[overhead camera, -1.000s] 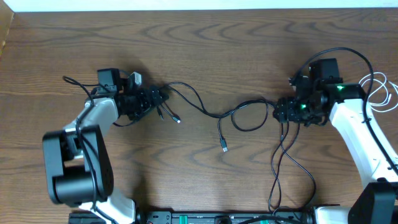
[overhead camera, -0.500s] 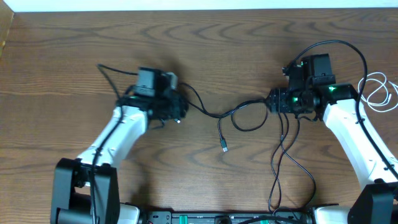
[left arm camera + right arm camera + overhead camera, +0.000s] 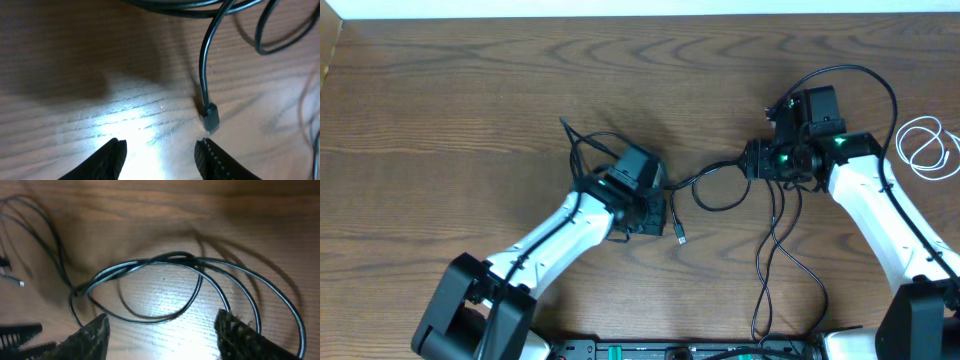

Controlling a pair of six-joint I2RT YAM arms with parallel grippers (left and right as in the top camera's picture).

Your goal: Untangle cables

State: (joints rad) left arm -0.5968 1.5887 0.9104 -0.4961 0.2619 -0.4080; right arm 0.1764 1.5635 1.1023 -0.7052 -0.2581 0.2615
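Left gripper (image 3: 160, 154) is low over the dark wood-grain table (image 3: 470, 80), jaws apart and nothing between them; the small moulded plug end (image 3: 210, 118) of the long thin black cable (image 3: 202, 60) lies flat on the wood just ahead of the right-hand finger, outside the gap, so this reads as an approach to take the free end; the jaws would need to shift toward the plug before closing. Right gripper (image 3: 162, 330) is likewise apart and empty, facing the loop of that cable, where several strands run together and cross at its top; judged to be stationed there to hold or lift the loop while the free end is drawn out. No object blocks either approach; the overlapping strands themselves are the obstruction. The shorter white cable (image 3: 926, 150) lies coiled near the table's right edge, well apart from the black one and not entangled with it.
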